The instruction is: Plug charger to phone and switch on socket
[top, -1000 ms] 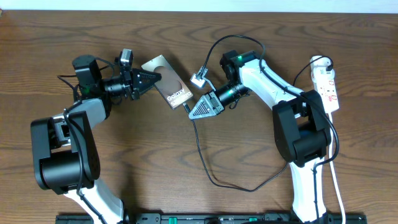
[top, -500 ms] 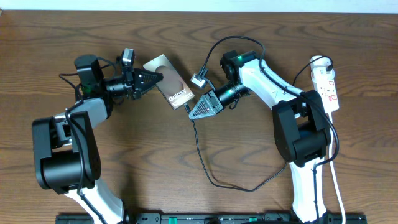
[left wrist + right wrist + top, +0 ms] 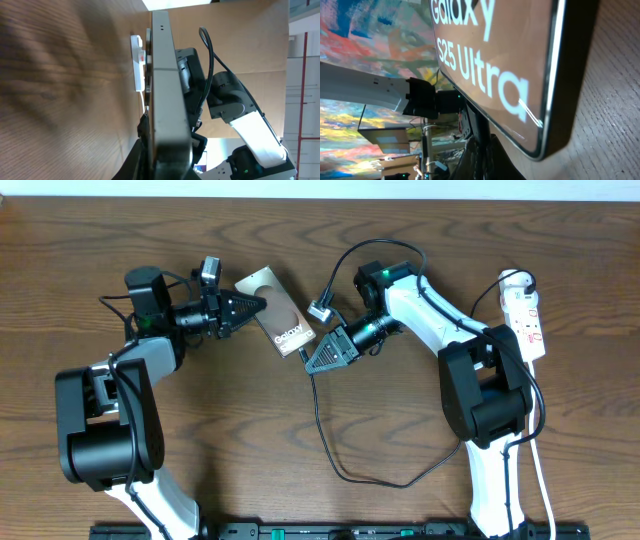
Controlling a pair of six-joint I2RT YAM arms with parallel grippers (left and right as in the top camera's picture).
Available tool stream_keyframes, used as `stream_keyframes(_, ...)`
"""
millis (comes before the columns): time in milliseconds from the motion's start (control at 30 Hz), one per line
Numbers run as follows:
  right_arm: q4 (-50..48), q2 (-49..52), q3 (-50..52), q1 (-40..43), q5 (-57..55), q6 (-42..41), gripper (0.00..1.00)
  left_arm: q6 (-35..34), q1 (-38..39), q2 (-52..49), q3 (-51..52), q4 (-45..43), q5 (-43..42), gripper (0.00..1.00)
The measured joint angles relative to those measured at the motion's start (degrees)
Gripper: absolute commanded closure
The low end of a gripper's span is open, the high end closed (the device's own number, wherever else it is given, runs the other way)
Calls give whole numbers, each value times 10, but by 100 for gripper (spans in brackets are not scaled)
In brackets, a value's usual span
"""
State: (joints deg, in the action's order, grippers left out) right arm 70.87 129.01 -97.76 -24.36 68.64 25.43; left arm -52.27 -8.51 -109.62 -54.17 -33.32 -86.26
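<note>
In the overhead view, the flat rectangular dark grey-brown phone (image 3: 278, 315) with a white "Galaxy" label was held above the brown wooden desk (image 3: 250, 440) near the far edge, left of centre. Its long axis ran diagonally, and the labelled end pointed toward the near right corner. The left gripper (image 3: 250, 305) met the unlabelled end and appeared clamped on it. The right gripper (image 3: 310, 363) sat just beside the labelled end with its fingers drawn together. The long thin black charger cable (image 3: 316, 405) issued from its tips and looped toward the near edge, so it was judged to be grasping the connector end. The connector itself was visible. The narrow white power strip (image 3: 528, 315) with red marks lay along the right edge near the far right corner, well apart from both grippers and closer to the right arm. In the left wrist view, the phone (image 3: 167, 90) appeared edge-on between the dark fingers of the left gripper (image 3: 167, 150), with the power strip (image 3: 136, 62) far beyond. In the right wrist view, the labelled end of the phone (image 3: 485, 65) filled the frame directly ahead of the right gripper (image 3: 482, 160). Whether the connector touched the phone could not be determined. Insertion was judged to require the connector to travel along the phone's long axis into the labelled short edge.
</note>
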Motion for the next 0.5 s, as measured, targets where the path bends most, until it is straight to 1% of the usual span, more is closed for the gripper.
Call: stream_keyframes(500,37,0,0,2,-16,6,99,2,11,0,0,23,0,93)
